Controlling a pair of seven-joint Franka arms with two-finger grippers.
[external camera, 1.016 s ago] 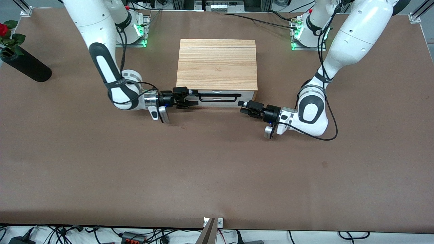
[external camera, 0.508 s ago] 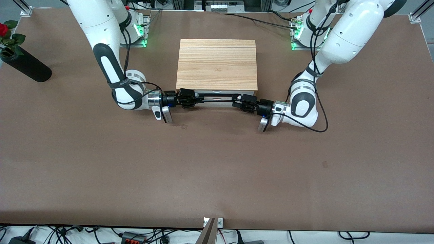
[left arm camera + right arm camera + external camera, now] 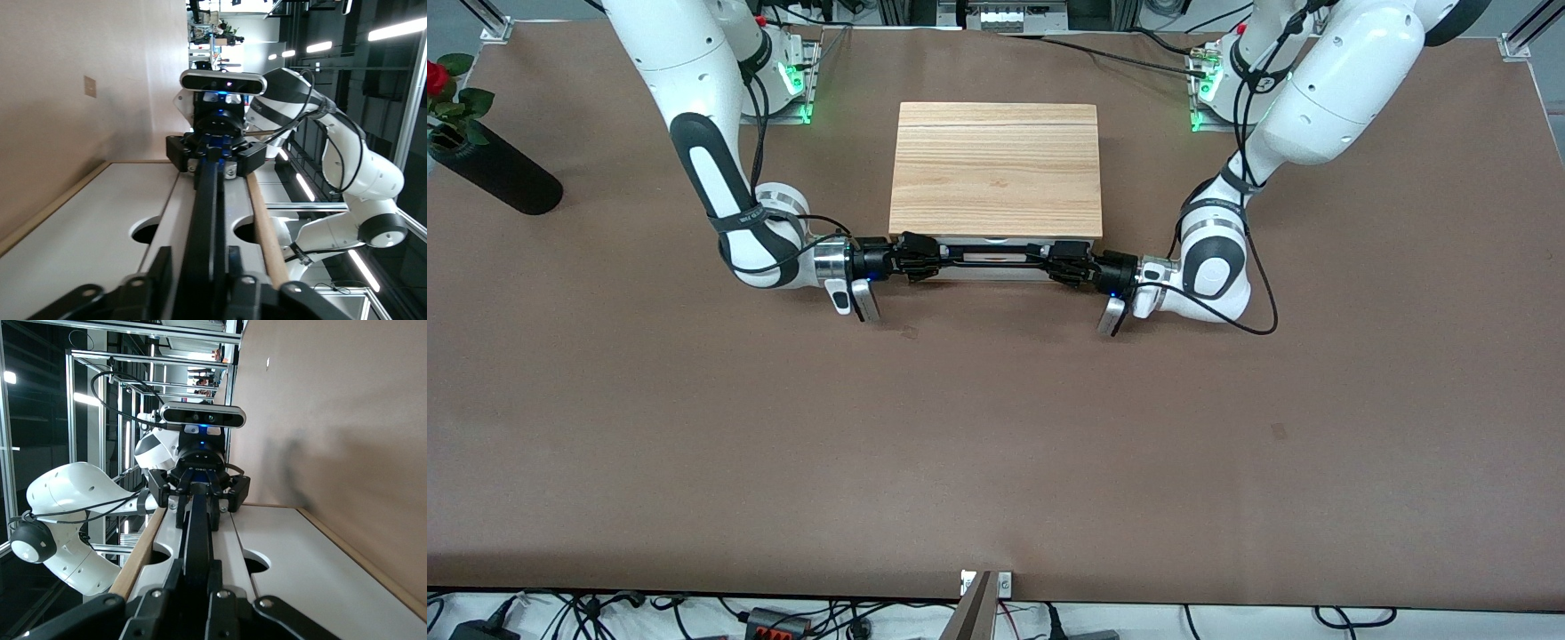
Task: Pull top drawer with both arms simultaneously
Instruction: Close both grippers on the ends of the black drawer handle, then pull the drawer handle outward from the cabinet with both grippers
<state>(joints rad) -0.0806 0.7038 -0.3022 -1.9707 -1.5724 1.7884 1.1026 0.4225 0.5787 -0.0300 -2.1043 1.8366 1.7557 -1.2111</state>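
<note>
The drawer (image 3: 996, 258) sits shut in the cabinet (image 3: 996, 169) near the worktop's (image 3: 996, 444) robot-side edge. Right gripper has its fingers closed around one end of the handle (image 3: 996, 260); left gripper is still closing around the other. Grasping is nearly done; the pull itself remains.

left tool (image 3: 1069, 264) moved from off the cabinet corner onto the bar handle (image 3: 996, 259), right tool (image 3: 921, 258) slid inward along it

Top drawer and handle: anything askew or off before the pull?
Nothing stands out. The top drawer sits square in the cabinet. The left gripper and right gripper are on opposite ends of its straight black bar handle.
</note>
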